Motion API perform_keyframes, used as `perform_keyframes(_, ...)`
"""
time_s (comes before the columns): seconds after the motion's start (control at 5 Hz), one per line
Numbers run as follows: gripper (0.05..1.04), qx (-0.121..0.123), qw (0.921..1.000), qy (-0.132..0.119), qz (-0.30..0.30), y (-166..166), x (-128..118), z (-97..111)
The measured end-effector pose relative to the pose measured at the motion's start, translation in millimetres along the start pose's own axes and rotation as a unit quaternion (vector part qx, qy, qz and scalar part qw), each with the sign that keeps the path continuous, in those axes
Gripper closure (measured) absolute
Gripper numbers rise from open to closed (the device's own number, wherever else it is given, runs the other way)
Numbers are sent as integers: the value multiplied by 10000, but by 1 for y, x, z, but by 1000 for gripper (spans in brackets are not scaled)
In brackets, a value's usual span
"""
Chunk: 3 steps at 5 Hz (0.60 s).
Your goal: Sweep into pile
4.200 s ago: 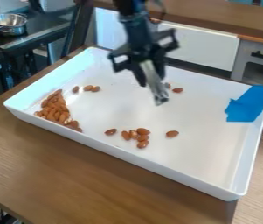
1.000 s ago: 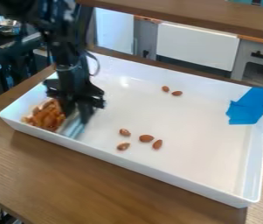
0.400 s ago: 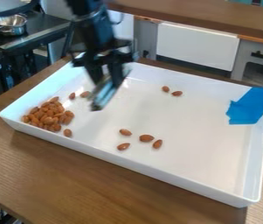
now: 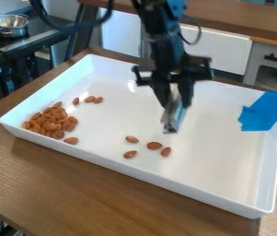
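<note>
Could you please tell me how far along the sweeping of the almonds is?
Most of the almonds in view already look gathered in a pile at the left end of the tray. The gripper holds a flat tool over the middle. Still left are at least three almonds behind the pile and four loose almonds toward the front.

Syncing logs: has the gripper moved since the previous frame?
Yes: the gripper moved away from the almond pile, toward the blue tape.
</note>
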<state>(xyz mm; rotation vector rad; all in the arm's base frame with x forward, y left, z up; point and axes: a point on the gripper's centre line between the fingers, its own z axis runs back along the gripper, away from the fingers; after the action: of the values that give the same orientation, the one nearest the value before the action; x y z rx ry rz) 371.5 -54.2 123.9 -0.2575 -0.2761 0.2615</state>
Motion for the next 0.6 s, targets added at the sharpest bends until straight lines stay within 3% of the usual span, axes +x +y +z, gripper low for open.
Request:
perform_keyframes(0.4, 704, 113, 9995, 3, 292, -7, -7, -51)
perform_keyframes(0.6, 704, 173, 9985, -69, 521, 11, -6, -56)
